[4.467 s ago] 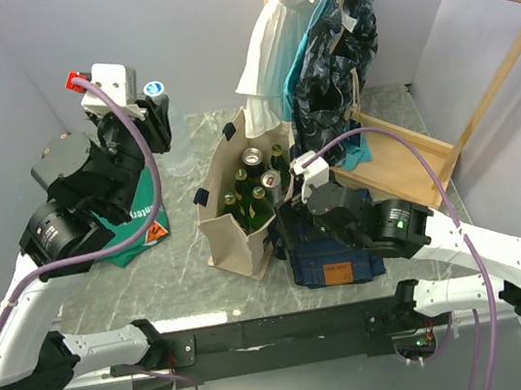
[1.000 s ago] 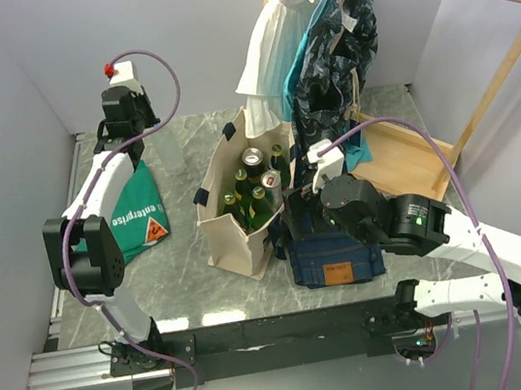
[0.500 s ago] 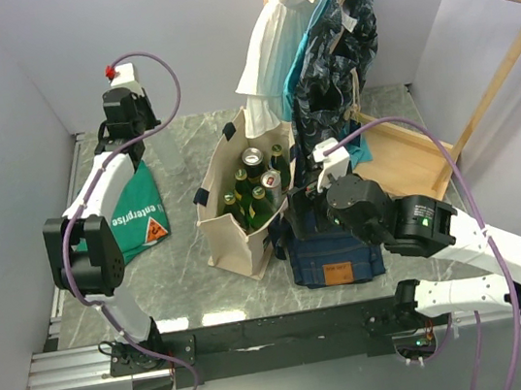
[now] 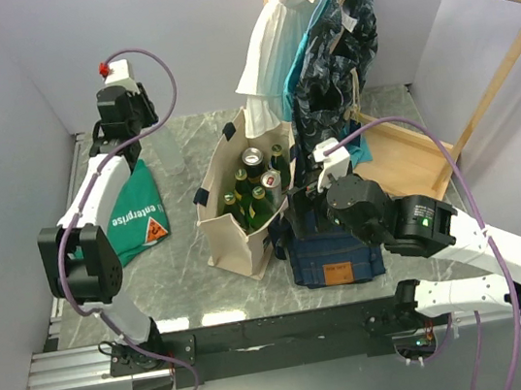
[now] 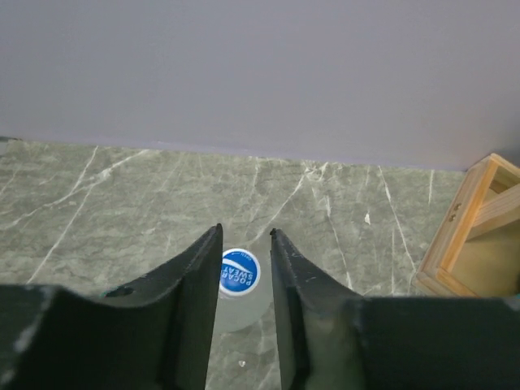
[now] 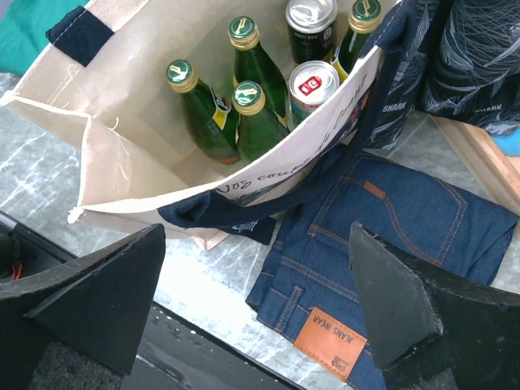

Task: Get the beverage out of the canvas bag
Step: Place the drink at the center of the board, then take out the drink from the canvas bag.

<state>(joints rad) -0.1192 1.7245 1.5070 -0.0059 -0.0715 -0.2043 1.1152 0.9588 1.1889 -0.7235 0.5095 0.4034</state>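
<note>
The canvas bag (image 4: 231, 229) stands mid-table, cream with navy handles. In the right wrist view the canvas bag (image 6: 122, 154) holds several green bottles (image 6: 248, 106) and two cans (image 6: 313, 81). A clear beverage bottle with a blue cap (image 5: 239, 272) stands upright on the marble at the back left, near the wall. My left gripper (image 5: 244, 231) is opening around it, one finger to each side. The left wrist (image 4: 119, 103) hides only the top of that bottle in the top view. My right gripper (image 6: 257, 231) is wide open and holds nothing. It hovers above the bag's near right corner and the jeans.
Folded blue jeans (image 4: 333, 253) lie right of the bag. A green printed cloth (image 4: 135, 209) lies to its left. A wooden rack (image 4: 412, 158) with hanging clothes (image 4: 316, 40) stands at the back right. Grey walls close in the back and left.
The left arm, earlier bunched up with the blue-capped bottle held high, has stretched out toward the back wall and lowered the bottle. The right arm has shifted slightly right.
</note>
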